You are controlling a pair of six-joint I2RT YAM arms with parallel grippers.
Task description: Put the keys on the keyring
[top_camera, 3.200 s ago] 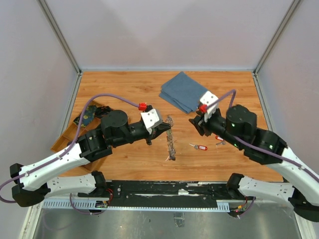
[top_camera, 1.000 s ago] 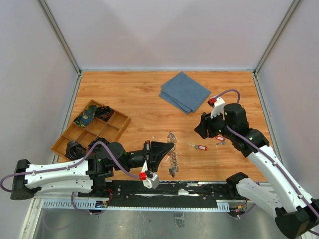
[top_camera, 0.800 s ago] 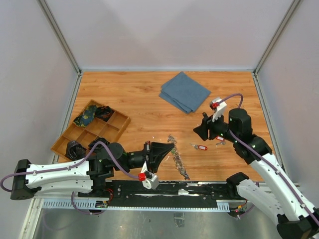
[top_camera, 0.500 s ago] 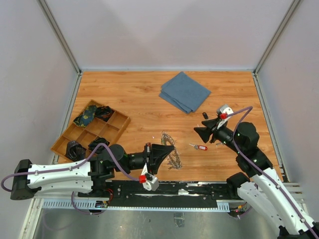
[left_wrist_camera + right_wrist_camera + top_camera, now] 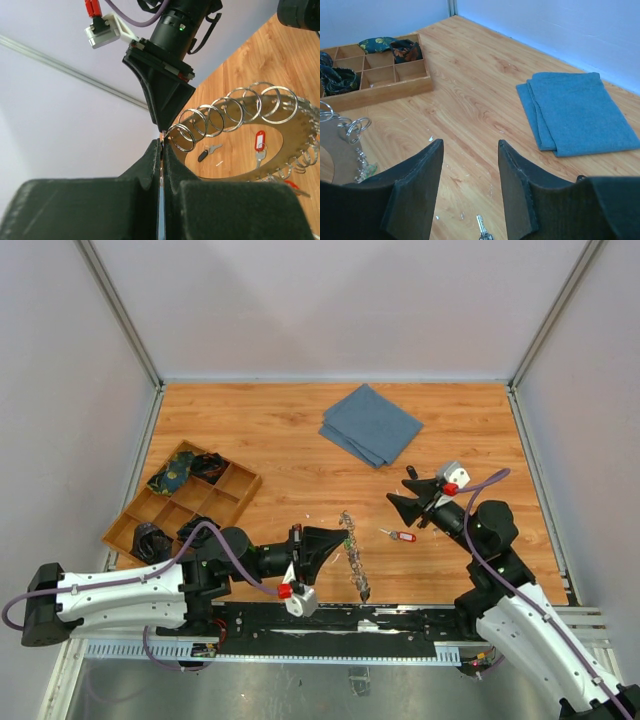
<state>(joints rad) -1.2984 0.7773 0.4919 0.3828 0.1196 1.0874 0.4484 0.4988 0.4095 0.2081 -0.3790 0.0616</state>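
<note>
The keyring [image 5: 352, 555] is a large flat silvery disc with an open centre. It is off the surface [image 5: 270, 440] and near the front edge, a little right of the middle. The overhead view shows it only edge-on, as a thin jagged strip. The left wrist view shows its face [image 5: 227, 106]: a broad metal band with a row of wire loops [image 5: 181, 138] threaded along its rim, overlapping too much to count.

The left end effector [image 5: 335, 538] is closed on the thin edge of the keyring, its fingers [image 5: 150, 160] pinching the metal with almost no gap.

The right end effector [image 5: 400, 487] is up off the surface just right of the keyring. Its own camera shows the two fingers [image 5: 417, 175] spread apart with nothing between them.

Two keys show through the ring's opening in the left wrist view: one red-tagged key [image 5: 259, 141] and one black-headed key [image 5: 205, 154], both lying on the surface. The overhead view shows the red-tagged key [image 5: 402, 536] clearly, just right of the keyring. The right wrist view catches only one key blade [image 5: 482, 227] at its bottom edge.

There is one folded blue cloth [image 5: 370, 425] at the back near the middle and one divided wooden tray [image 5: 180, 502] at the left.
</note>
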